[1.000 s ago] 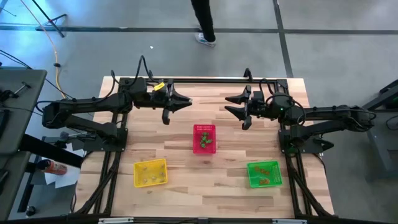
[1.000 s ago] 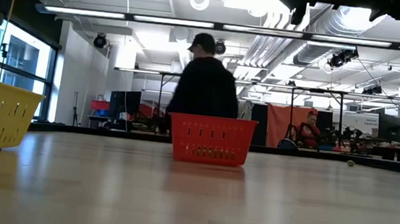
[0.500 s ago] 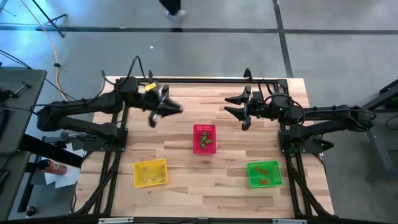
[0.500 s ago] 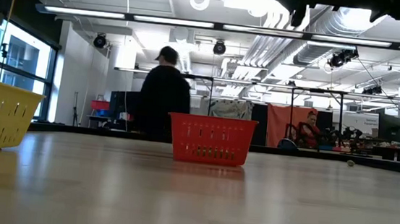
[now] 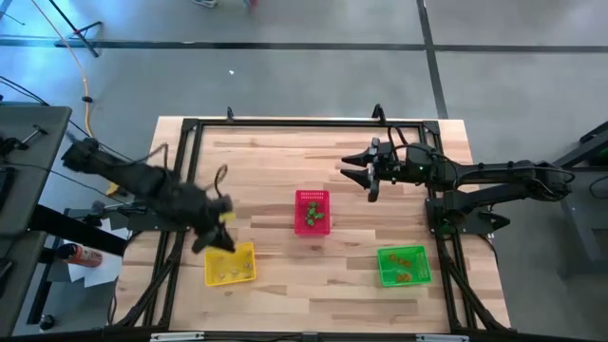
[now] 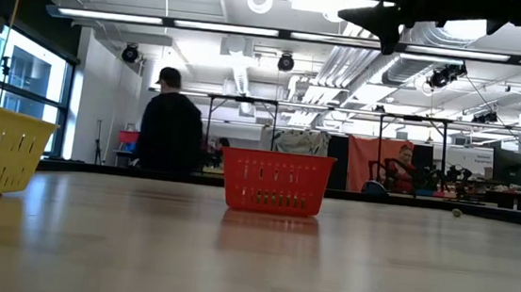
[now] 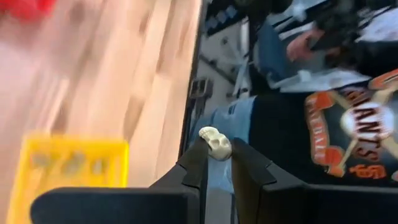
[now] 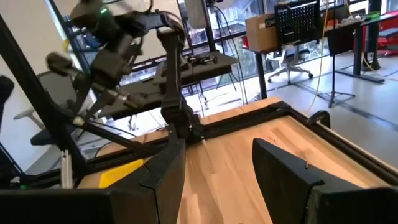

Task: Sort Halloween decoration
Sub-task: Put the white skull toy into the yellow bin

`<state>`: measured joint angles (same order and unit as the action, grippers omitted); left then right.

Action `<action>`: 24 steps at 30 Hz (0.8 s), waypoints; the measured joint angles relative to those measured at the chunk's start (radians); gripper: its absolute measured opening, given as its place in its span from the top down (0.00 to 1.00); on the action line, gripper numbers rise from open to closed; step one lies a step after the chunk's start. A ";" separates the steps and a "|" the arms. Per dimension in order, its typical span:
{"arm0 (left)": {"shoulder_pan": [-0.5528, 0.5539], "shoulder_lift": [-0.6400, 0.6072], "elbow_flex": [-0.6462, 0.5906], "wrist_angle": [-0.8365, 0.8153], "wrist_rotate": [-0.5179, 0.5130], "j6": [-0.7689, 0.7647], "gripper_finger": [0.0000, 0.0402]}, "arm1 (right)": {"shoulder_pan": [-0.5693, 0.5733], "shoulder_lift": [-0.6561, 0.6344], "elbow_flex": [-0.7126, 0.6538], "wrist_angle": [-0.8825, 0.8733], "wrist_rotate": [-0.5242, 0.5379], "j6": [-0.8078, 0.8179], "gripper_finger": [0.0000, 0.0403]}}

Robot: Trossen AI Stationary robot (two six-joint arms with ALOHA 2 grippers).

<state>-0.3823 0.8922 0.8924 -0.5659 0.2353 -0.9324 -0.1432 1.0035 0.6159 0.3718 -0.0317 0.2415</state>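
Pale, bone-coloured and skull-shaped, the trinket (image 7: 215,143) sits pinched at the very tips of my left gripper (image 7: 216,163), which hangs over the yellow basket's rim. Other decorations already lie in the yellow basket, in the red one at the table's middle, and in the green basket (image 5: 404,266) to the right of the red one. My right gripper (image 5: 366,174) waits with its jaws apart, above the bare wood beyond the red basket. I judge the grip thin: held only at the fingertips, the skull could slip free outside the yellow basket's rim or bounce off the wall if released too early.
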 joint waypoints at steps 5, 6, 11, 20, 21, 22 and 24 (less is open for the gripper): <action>-0.188 0.068 -0.074 -0.012 -0.045 -0.206 0.91 | 0.000 0.000 0.000 -0.001 0.015 -0.040 0.55; -0.212 0.085 -0.092 -0.014 -0.045 -0.220 0.91 | 0.000 0.000 0.000 -0.006 0.021 -0.040 0.55; -0.256 0.166 -0.167 -0.015 -0.113 -0.233 0.91 | -0.001 0.000 0.000 -0.023 0.048 -0.041 0.55; -0.234 0.247 -0.210 -0.023 -0.130 -0.132 0.87 | -0.001 0.000 0.000 -0.041 0.048 -0.041 0.55; -0.232 0.253 -0.210 -0.024 -0.131 -0.128 0.85 | -0.001 0.000 0.000 -0.043 0.048 -0.041 0.55; -0.232 0.259 -0.209 -0.023 -0.136 -0.128 0.83 | -0.001 0.000 0.000 -0.046 0.048 -0.041 0.55; -0.232 0.264 -0.209 -0.030 -0.145 -0.129 0.77 | -0.001 0.000 0.000 -0.047 0.048 -0.041 0.55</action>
<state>-0.6147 1.1566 0.6830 -0.5956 0.0908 -1.0611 -0.1440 1.0035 0.6159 0.3248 0.0162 0.2006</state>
